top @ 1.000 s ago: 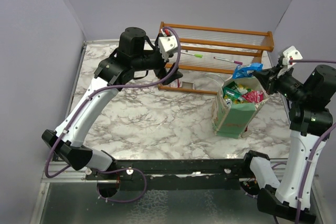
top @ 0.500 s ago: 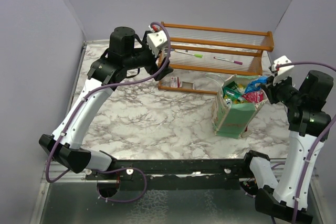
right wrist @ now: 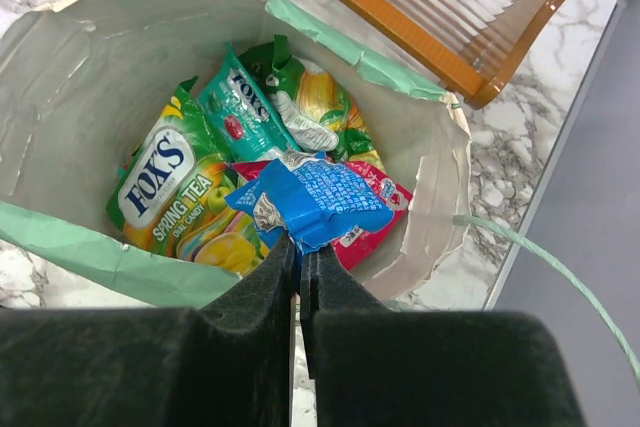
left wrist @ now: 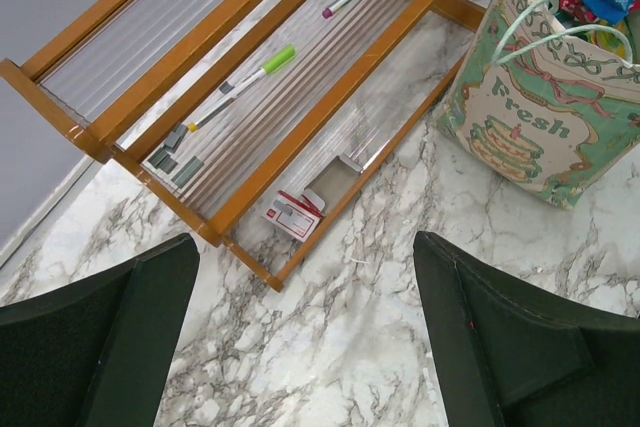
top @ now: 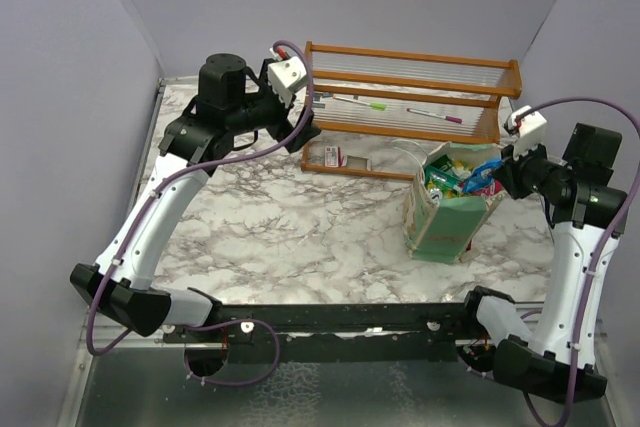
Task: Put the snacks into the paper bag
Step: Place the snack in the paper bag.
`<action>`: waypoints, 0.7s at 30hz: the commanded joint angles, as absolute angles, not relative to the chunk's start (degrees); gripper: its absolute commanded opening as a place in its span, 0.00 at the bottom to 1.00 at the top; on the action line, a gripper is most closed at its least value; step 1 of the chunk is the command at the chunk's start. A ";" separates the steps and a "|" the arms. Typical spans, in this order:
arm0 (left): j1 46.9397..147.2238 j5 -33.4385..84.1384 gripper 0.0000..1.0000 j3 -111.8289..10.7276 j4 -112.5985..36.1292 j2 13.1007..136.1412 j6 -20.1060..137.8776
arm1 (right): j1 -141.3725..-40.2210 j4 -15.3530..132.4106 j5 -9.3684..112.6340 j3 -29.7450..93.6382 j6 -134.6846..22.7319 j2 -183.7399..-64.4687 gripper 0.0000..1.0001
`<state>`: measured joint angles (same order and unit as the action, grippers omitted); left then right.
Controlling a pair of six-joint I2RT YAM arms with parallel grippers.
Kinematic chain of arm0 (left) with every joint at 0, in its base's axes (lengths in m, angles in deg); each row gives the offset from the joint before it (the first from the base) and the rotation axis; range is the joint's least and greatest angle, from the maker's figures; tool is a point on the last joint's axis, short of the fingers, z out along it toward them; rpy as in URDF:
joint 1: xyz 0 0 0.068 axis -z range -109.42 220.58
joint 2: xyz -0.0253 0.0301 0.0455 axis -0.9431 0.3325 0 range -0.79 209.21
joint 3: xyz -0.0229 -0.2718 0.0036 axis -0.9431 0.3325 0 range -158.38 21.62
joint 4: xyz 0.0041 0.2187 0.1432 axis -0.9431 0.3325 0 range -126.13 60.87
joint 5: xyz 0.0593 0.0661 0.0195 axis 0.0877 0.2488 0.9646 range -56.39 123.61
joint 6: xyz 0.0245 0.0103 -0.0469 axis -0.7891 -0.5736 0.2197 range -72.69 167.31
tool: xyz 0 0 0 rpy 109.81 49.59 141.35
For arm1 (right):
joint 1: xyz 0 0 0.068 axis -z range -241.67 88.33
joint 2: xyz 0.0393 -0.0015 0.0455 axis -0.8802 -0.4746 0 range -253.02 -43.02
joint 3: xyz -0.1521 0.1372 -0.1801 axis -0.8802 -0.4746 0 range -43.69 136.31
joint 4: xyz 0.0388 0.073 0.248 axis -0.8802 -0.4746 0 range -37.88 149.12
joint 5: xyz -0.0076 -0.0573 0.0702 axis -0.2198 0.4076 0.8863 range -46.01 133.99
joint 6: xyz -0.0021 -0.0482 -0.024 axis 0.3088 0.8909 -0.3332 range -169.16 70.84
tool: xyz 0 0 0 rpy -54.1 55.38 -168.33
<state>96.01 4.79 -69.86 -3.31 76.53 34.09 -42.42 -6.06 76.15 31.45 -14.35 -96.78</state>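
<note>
pale-green paper bag — right side, before brown wooden slatted rack at far edge | shiny snack packets inside | slim blue bar wrapper over them

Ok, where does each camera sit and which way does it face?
Top external: high behind the bases, facing down on table, rack, paper bag; left arm and right arm show.
Left wrist: raised, facing down at rack and bag; open left gripper frames the bottom.
Right wrist: over bag mouth, facing in; right gripper shut on blue wrapper.
All share bag and rack.

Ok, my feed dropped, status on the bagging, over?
Right gripper shut on blue wrapper over paper bag. Left gripper open, empty, by the rack. Nothing in the way.
</note>
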 commanded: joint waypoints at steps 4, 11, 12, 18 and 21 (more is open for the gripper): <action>94.88 5.00 0.92 -68.82 -5.02 74.09 35.08 | -42.16 -8.76 75.48 35.12 -13.59 -99.75 0.01; 94.17 4.36 0.92 -68.39 -5.22 73.63 35.44 | -42.16 -7.52 73.29 37.74 -14.02 -102.76 0.01; 94.07 4.35 0.92 -68.34 -5.27 73.63 35.38 | -42.16 -7.21 73.36 37.77 -14.05 -102.86 0.01; 93.57 3.67 0.92 -68.21 -5.45 73.57 35.70 | -42.16 -3.47 72.90 36.74 -14.72 -103.02 0.01; 93.44 3.37 0.92 -68.21 -5.53 73.66 35.95 | -42.16 -2.29 73.37 36.66 -14.83 -102.94 0.01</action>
